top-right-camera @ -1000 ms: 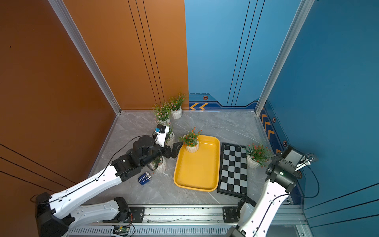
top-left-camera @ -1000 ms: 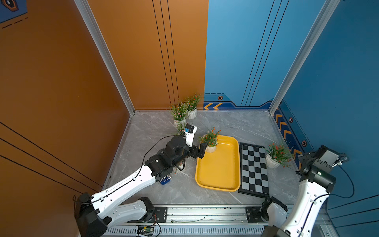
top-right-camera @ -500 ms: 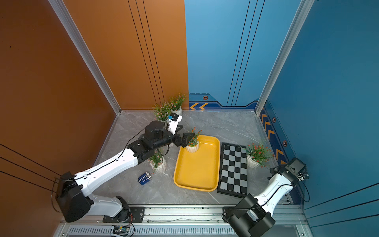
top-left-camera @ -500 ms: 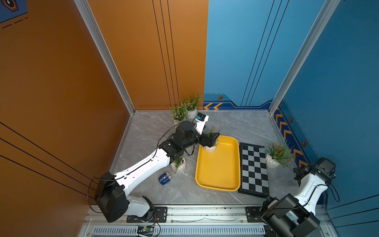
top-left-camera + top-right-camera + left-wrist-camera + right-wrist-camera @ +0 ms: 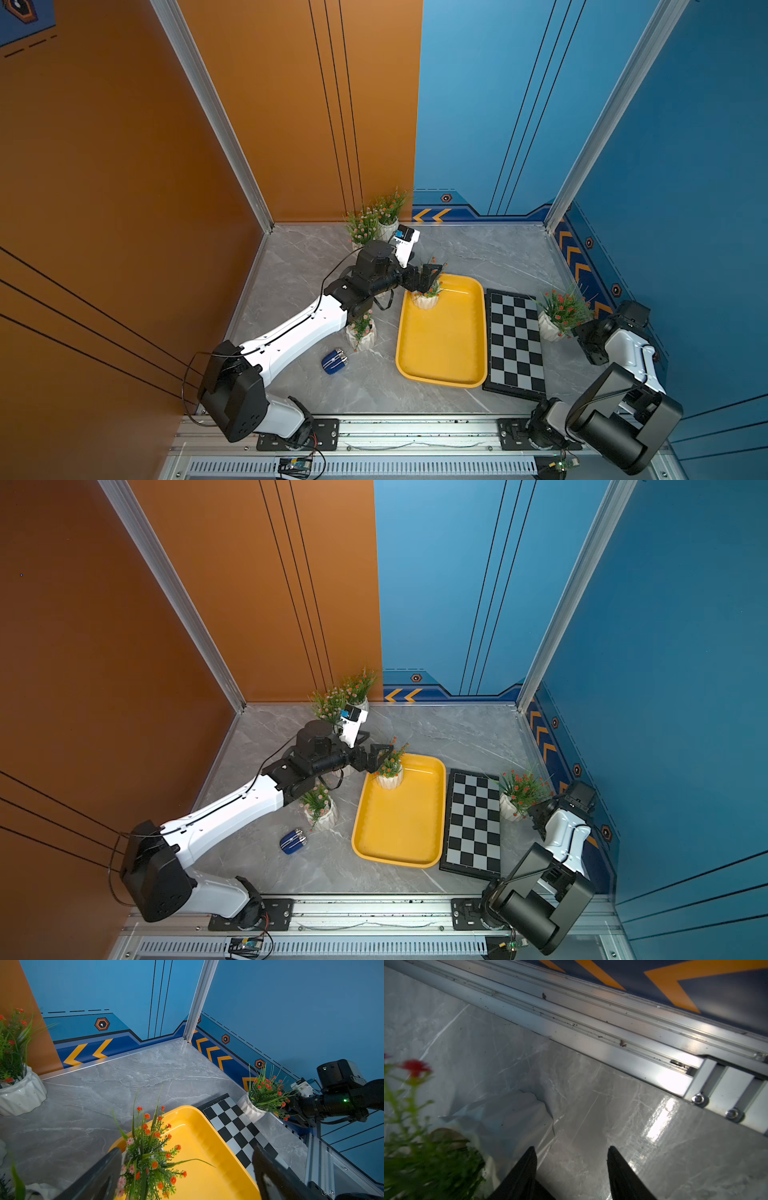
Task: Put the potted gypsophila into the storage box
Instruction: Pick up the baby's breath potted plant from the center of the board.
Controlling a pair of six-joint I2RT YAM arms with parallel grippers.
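— Over on the left of the desk [image 5: 478, 249], what do you have?

— A small blue object [image 5: 333, 362] lying loose. Just beside it is a near plant [image 5: 361, 332] in a ribbed white pot, close by my left forearm. Two far plants [image 5: 363, 228] stand at the back wall. I hold none of them.

— And your left end effector?

— My left end effector [image 5: 430, 276] is spread wide and grips nothing. The plant [image 5: 426, 299] stands upright between its fingers [image 5: 99, 1174], closer to one of them. I cannot tell whether that finger brushes the leaves. Its pot sits in the far left corner of the box [image 5: 444, 345], so I judge this one delivered. I should back off along the fingers' line, because moving sideways could tip it.

— How will it handle?

— It has thin plastic stems with orange and pink blossoms, so it is light on top, and the glossy faceted pot looks hard and slippery. The box is shallow, smooth yellow plastic with rounded corners and a raised rim.

— Further right?

— The board [image 5: 515, 340] is flat, chequered black and white, and lies just beside the box. Past it the right plant [image 5: 561, 309], red-flowered, stands upright on the desk. My right end effector [image 5: 571, 1153] is much the nearer one. It is partly open and empty, with bare desk between the fingertips and the pot just off to the board side. The next grasp depends on swinging that way until the pot's upright axis lies between the fingers.
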